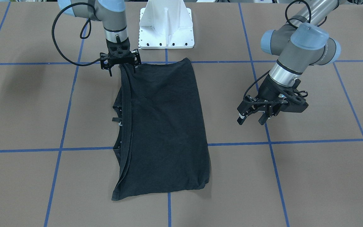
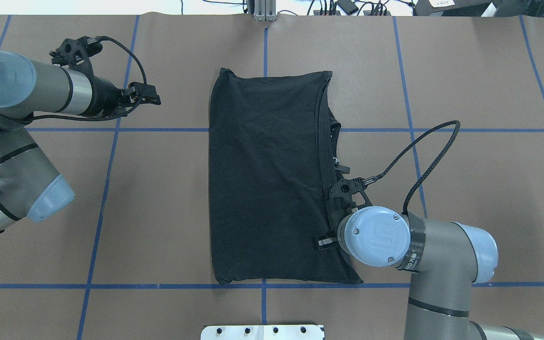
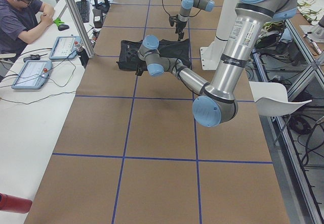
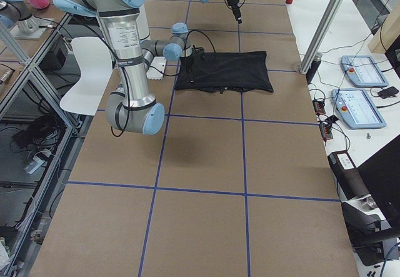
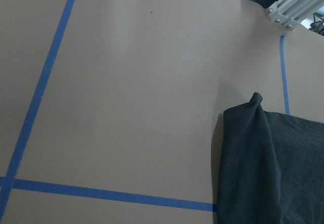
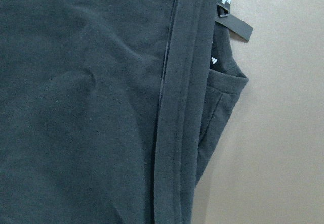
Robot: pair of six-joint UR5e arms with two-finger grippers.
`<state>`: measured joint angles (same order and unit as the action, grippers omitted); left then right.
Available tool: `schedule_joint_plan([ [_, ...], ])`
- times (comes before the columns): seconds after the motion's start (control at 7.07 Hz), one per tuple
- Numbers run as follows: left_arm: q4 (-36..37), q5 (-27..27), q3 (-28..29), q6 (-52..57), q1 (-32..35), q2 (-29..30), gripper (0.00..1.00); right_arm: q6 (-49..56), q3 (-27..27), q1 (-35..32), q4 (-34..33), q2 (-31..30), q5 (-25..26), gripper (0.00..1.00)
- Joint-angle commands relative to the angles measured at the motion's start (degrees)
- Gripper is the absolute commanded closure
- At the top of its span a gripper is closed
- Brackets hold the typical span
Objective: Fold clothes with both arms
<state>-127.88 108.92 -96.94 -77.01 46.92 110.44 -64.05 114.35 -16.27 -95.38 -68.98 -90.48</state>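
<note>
The black T-shirt [image 1: 165, 126] [image 2: 267, 179] lies flat mid-table, folded lengthwise into a long rectangle with its plain side up. Layered hems and the collar with its tag [image 6: 233, 24] run along the edge on my right side. My right gripper [image 1: 122, 72] points straight down over that edge's corner nearest my base. It is open, its fingers standing either side of the hem, with one fingertip [image 2: 321, 242] over the cloth. My left gripper [image 1: 251, 120] [image 2: 151, 99] hangs open and empty above bare table, well clear of the shirt's other long edge [image 5: 225, 163].
The white pedestal mount [image 1: 166, 28] stands just behind the shirt's near end. Blue tape lines [image 1: 295, 142] grid the brown table. A person sits at a side bench [image 3: 30, 72] with tablets beyond the table's far edge, beside an aluminium post [image 4: 322, 27].
</note>
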Motion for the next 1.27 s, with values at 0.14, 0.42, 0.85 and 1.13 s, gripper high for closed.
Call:
schedule_joint_plan([
  [0.14, -0.1, 0.0, -0.1, -0.2, -0.2, 0.0, 0.0, 0.9, -3.8, 0.4, -0.2, 1.7, -0.6, 0.0],
  [0.42, -0.2, -0.1, 0.0, -0.2, -0.4, 0.0, 0.0, 0.9, -4.0, 0.5, -0.3, 1.6, -0.8, 0.0],
  [0.85, -0.5, -0.1, 0.4, -0.3, -0.5, 0.1, 0.0, 2.2, -4.0, -0.8, -0.2, 1.1, -2.2, 0.0],
  [1.13, -0.6, -0.1, 0.5, -0.3, -0.6, 0.3, 0.0, 2.3, -4.1, -1.3, -0.2, 0.5, -3.4, 0.0],
])
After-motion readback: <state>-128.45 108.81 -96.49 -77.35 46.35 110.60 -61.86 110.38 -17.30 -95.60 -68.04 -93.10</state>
